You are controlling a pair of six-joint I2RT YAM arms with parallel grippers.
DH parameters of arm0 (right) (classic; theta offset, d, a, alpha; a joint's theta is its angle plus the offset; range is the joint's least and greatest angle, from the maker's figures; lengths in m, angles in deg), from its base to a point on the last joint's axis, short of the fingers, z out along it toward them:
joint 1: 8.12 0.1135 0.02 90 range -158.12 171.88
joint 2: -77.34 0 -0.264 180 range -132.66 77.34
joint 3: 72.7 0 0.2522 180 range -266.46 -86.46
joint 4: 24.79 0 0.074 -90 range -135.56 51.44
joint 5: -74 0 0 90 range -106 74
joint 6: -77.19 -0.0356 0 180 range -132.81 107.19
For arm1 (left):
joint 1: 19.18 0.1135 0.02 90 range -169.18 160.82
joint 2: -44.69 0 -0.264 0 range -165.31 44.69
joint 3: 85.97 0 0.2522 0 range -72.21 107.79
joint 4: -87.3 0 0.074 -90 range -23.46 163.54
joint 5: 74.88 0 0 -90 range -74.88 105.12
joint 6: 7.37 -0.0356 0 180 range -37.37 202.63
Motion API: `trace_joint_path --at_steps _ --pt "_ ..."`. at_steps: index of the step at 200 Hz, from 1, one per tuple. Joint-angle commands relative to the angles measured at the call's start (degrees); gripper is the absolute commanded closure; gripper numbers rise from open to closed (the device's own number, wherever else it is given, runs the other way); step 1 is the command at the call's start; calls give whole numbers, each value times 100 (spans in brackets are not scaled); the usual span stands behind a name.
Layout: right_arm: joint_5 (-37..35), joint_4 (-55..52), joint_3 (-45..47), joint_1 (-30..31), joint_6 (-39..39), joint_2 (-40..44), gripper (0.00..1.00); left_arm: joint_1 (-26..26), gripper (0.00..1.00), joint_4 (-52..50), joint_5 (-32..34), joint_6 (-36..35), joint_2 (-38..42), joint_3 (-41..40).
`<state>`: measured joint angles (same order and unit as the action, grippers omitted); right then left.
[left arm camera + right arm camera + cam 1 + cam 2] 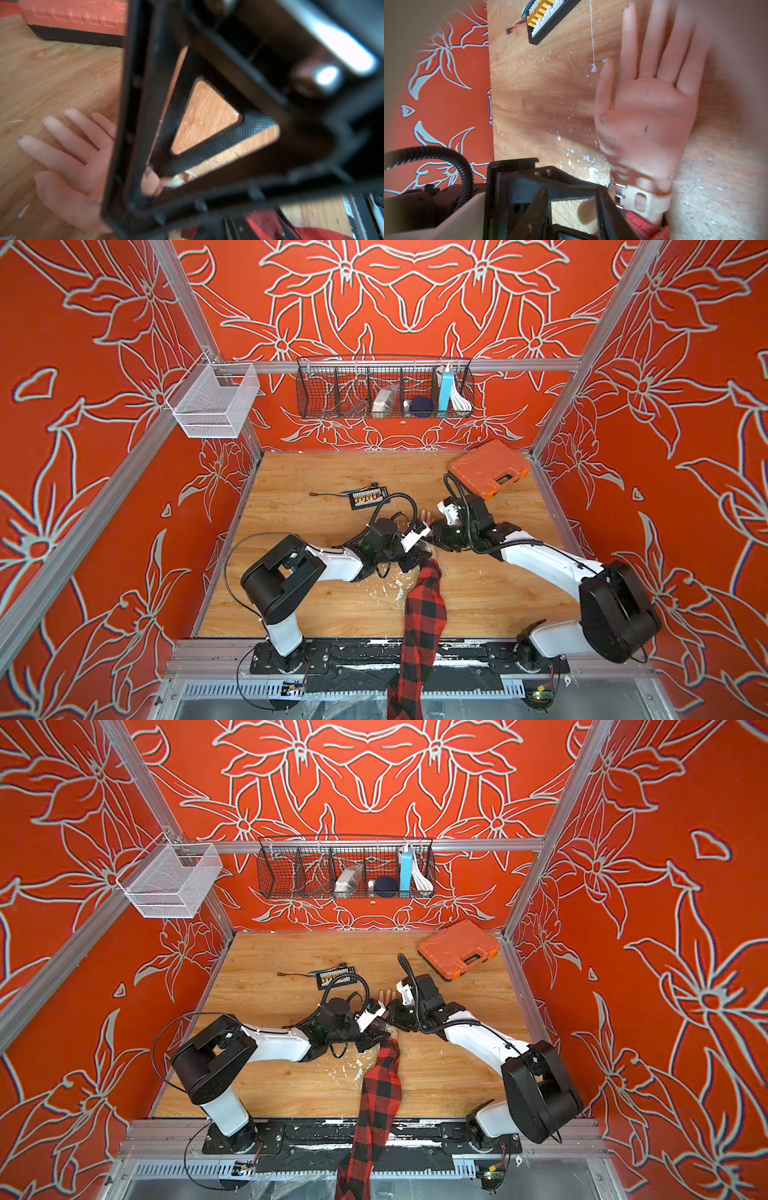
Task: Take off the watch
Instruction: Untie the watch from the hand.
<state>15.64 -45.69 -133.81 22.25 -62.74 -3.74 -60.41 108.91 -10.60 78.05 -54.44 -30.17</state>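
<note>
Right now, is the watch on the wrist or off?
On. The watch strap wraps the mannequin hand at the wrist; whether its buckle is undone, cannot tell.

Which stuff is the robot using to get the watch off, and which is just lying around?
For the job: the watch, the fake hand wearing it.
Just lying about: orange case, black connector board, black wire basket, white mesh basket.

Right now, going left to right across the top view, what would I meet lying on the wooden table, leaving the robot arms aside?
In order: black connector board → mannequin hand → orange tool case.
</note>
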Motion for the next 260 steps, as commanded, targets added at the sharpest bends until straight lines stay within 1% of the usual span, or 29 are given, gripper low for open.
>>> trace_joint_path --at_steps 1,69,88,107,129,157,204,228,247,260 --pt "123 133 -28 -14 -112 -31 60 -84 62 23 269 148 -145 169" --pt "224 221 24 -16 -122 -167 60 -122 71 140 769 537 -278 208" --pt "238 213 24 -14 -108 -178 60 -128 72 143 946 624 -254 200" --pt "242 195 16 -14 -104 -187 60 -127 73 156 954 642 -231 208" --pt "204 142 2 -20 -65 -154 60 -126 79 123 976 669 -182 215" --pt "185 63 -23 -24 -12 -115 60 -125 83 22 1092 669 -120 218" --pt "-314 -345 -29 -74 195 272 61 -126 91 -41 1132 686 -97 219" --pt "-522 -512 27 -188 275 442 61 -122 97 -69 1150 704 -106 225" --pt "-597 -567 139 -283 324 485 62 -122 96 -119 1214 730 -109 251" --pt "-559 -561 214 -328 346 454 63 -122 93 -243 1307 752 -104 315"
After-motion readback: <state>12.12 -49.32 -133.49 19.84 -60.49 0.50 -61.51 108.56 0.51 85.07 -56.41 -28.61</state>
